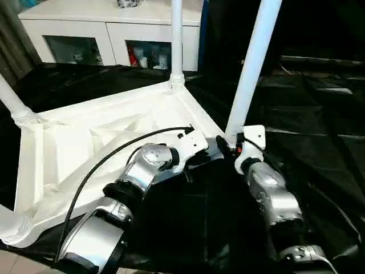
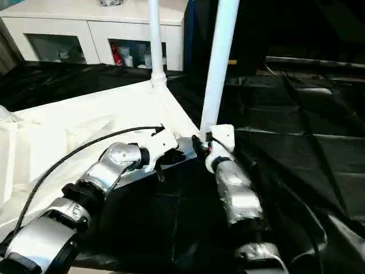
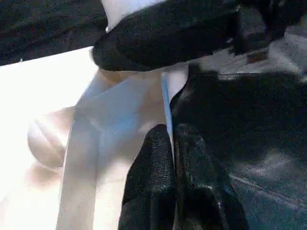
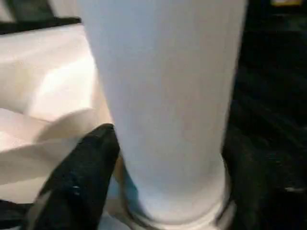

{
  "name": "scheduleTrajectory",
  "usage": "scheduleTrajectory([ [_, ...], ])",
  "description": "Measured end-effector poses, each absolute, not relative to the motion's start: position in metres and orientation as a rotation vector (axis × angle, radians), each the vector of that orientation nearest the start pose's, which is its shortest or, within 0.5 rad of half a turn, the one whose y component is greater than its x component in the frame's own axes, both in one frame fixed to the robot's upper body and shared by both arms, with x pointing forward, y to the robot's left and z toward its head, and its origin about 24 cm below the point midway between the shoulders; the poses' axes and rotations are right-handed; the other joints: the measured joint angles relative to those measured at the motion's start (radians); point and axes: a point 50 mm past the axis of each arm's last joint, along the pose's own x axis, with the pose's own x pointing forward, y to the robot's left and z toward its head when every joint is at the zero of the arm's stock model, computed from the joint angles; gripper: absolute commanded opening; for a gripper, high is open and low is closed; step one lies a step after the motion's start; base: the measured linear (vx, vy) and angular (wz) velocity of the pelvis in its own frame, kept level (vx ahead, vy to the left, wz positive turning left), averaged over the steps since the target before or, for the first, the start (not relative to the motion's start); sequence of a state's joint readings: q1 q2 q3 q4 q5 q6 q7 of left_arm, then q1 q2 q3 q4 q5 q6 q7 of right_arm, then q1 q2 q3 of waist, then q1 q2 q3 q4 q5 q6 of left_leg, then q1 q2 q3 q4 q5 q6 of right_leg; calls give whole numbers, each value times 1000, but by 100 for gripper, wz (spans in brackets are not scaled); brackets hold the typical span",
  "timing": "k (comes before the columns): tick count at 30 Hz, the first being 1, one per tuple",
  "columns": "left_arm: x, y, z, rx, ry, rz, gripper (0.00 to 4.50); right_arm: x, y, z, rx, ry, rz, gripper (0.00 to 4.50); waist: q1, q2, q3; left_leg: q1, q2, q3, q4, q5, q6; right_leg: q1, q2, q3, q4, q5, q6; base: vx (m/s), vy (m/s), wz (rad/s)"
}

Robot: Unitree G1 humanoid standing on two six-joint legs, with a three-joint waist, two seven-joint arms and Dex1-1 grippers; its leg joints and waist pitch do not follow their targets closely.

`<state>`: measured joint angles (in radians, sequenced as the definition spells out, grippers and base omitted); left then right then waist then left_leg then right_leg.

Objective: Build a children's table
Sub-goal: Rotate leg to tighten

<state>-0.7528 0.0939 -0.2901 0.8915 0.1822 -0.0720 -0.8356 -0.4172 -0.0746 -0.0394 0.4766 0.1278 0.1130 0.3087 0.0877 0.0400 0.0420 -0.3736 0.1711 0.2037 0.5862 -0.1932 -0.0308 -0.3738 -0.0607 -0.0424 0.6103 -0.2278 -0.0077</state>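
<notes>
Children's table (image 1: 74, 142) lies upside down on the black-covered work table (image 1: 319, 165), underside up: white plastic, rectangular top with a raised rim and moulded triangular ribbing across the inner face. Round sockets at the corners. Four white tube legs are seated in them and stand up from the top: far leg (image 1: 177, 40) upright at the far corner, near-right leg (image 1: 254, 63) leaning slightly, left leg (image 1: 11, 100) angled out at the left corner, near-left leg (image 1: 10, 225) at the lower left edge. Left gripper (image 3: 172, 158) has its two black fingers pressed together, tips at the thin white rim of the top beside the near-right corner. Right gripper (image 1: 231, 142) sits at the base of the near-right leg, one black finger (image 4: 79, 179) against the tube just above the socket collar; fingers spread around the tube, firm clamp cannot be told. White cabinet (image 1: 114, 28) stands behind the work table.
</notes>
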Motion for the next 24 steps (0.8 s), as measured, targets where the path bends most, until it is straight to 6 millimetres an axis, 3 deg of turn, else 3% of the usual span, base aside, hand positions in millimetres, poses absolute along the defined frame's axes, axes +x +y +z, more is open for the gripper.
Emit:
scheduleTrajectory([
  [2,339,57,46,485,285,-1191,0,322,-137,46,52,168,436,382,2,1,0,0,0,0,0,0,0,0,0,-1,0,0,0,0,0,0],
  [10,336,79,47,488,295,-1308,0,279,-191,54,-119,295,792,382,5,1,1,-1,1,0,2,0,1,1,0,-1,0,-1,1,0,0,0],
  [14,335,86,47,478,304,-1332,0,268,-203,54,-138,359,855,382,0,3,2,-1,1,0,2,0,1,0,0,-1,0,-1,1,0,0,0],
  [19,332,87,48,481,291,-1394,0,258,-227,67,-151,378,843,382,9,4,3,-4,1,0,3,1,3,0,0,-1,-1,-1,1,0,0,0],
  [24,331,88,48,482,277,-1388,0,246,-231,65,-130,392,846,382,11,10,2,-7,1,0,4,2,5,-3,0,-1,1,-1,1,0,0,0],
])
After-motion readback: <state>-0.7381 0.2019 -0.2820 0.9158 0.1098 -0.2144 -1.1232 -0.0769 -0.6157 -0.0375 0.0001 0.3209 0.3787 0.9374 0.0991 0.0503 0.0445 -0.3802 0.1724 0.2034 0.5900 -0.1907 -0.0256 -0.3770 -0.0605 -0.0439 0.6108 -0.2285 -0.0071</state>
